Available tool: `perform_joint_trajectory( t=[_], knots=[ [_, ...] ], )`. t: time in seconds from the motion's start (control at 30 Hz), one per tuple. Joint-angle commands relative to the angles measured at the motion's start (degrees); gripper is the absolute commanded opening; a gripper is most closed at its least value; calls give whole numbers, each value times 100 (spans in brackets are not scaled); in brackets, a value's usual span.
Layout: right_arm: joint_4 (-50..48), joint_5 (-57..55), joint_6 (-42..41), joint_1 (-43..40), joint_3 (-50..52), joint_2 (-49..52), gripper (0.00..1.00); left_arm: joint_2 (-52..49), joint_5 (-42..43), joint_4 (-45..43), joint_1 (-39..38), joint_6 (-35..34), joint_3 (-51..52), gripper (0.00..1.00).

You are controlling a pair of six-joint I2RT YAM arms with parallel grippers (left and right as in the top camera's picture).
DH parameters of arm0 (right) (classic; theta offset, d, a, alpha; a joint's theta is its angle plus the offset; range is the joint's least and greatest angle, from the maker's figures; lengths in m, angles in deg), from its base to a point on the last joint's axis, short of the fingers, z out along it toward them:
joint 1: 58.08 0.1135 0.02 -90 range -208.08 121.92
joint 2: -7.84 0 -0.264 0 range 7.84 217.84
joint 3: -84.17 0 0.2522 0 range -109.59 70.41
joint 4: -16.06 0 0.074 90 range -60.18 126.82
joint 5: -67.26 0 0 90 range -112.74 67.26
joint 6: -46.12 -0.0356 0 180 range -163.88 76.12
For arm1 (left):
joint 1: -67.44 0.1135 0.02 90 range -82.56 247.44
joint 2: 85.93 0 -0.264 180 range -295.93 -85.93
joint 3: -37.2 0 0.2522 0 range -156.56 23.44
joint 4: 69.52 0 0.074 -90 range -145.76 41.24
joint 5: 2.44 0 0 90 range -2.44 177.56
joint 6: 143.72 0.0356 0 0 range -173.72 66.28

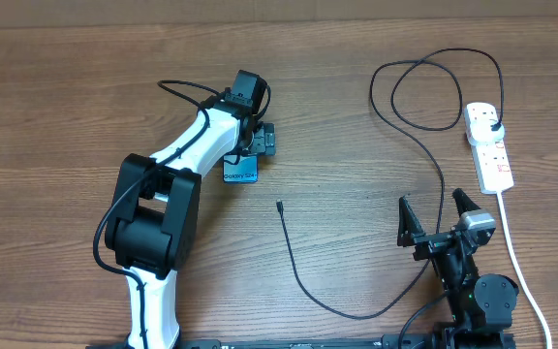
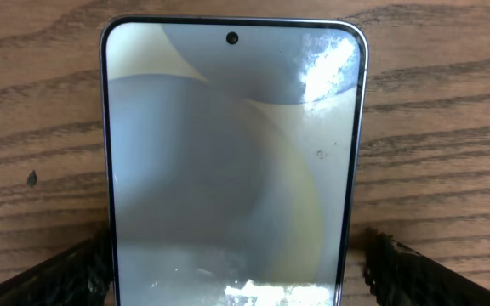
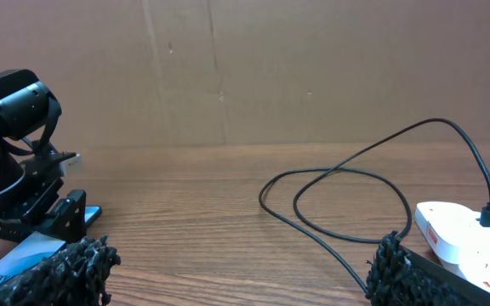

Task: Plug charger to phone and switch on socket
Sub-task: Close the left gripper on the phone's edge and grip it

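The phone (image 1: 241,172) lies flat on the wooden table, its light screen (image 2: 228,161) facing up. My left gripper (image 1: 259,145) is open and straddles the phone's middle, one finger (image 2: 66,274) at each long edge; a narrow gap shows on the right side. The charger's black cable (image 1: 303,281) ends in a free connector tip (image 1: 279,206) on the table, right of the phone and below it. The cable loops (image 3: 339,174) back to a black plug (image 1: 492,122) in the white socket (image 1: 489,147). My right gripper (image 1: 434,215) stands open and empty low at the right, the cable running past it.
A thick white cord (image 1: 526,281) runs from the socket down toward the front right edge. The cable's big loop (image 1: 434,87) lies at the back right. My left arm's white and black links (image 1: 158,208) cover the table's left middle.
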Motion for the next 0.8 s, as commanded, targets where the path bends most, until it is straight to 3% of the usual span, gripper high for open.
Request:
perform_joint_trajectory(
  t=[0.0, 0.77],
  knots=[
    [-26, -37, -17, 28, 57, -57, 100, -243, 162, 101, -33, -125, -15, 100],
    [-26, -39, -17, 28, 57, -57, 100, -245, -46, 181, 39, 238, -13, 100]
  ],
)
